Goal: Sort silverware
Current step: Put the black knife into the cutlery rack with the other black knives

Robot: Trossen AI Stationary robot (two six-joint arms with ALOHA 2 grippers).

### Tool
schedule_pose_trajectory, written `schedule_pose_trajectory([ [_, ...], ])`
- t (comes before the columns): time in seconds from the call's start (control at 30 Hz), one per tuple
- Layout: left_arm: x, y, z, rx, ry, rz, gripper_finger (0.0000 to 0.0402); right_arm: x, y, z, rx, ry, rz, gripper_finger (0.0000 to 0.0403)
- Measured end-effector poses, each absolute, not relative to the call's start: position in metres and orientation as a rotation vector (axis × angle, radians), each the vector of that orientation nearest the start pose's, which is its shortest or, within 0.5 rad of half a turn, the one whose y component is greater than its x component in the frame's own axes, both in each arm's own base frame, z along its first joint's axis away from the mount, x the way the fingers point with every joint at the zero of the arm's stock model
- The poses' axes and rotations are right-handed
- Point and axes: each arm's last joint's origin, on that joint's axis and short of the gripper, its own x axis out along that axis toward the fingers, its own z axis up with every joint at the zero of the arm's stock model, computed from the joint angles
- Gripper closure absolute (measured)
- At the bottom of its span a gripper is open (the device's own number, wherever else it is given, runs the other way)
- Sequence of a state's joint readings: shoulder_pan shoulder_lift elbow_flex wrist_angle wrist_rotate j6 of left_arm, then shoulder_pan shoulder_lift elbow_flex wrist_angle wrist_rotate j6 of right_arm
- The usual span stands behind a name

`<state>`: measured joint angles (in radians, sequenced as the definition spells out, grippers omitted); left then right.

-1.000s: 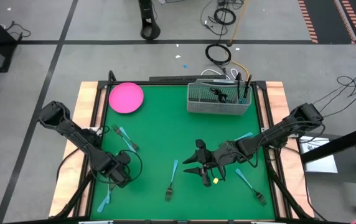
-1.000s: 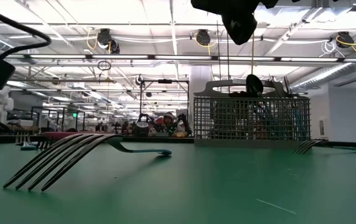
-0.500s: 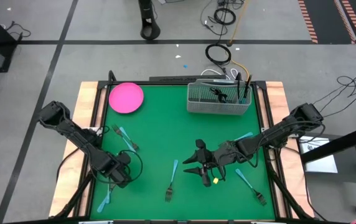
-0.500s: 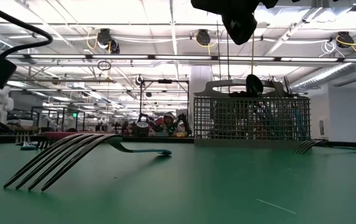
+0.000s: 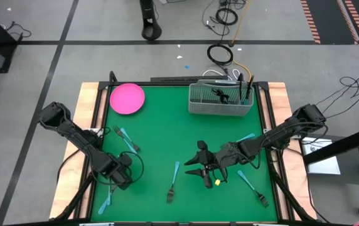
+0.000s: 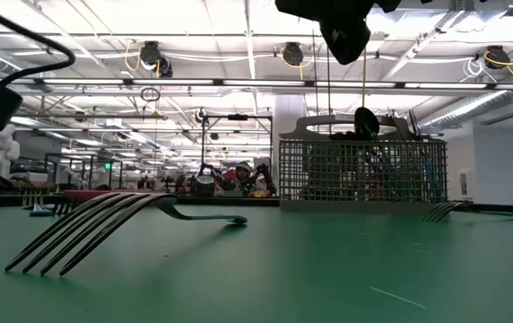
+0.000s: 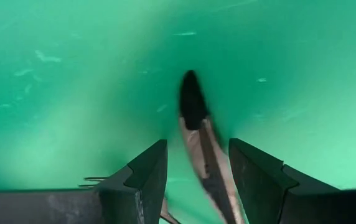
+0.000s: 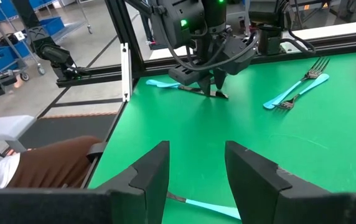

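High view: the left gripper [image 5: 120, 176] is far from the gray wire mesh basket [image 5: 220, 100], diagonally across the green mat. The right gripper [image 5: 197, 168] waits nearer the basket. I count seven loose blue-handled silverware pieces, one round pink plate [image 5: 127, 98] and one basket.

Low view: a fork [image 6: 104, 224] lies in front of the basket.

Left wrist view: the jaws are apart, straddling a dark-tipped utensil [image 7: 192, 102]. It's probably best to centre on it, then close squarely.

Right wrist view: the jaws are apart and empty.
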<state>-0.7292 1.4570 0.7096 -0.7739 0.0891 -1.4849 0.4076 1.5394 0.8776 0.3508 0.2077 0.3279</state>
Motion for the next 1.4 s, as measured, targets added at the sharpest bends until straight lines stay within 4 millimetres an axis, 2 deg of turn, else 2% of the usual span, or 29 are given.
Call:
schedule_pose_trajectory([
  [0.9,0.1573,-0.1437,0.1397,-0.664,1.545,0.526,0.0231,0.3083,0.1266,0.2343,0.228,0.331,0.147,0.0259],
  [1.4,0.1563,-0.1423,0.1387,-0.647,1.541,0.541,0.0346,0.3083,0.1266,0.2343,0.228,0.331,0.147,0.0259],
])
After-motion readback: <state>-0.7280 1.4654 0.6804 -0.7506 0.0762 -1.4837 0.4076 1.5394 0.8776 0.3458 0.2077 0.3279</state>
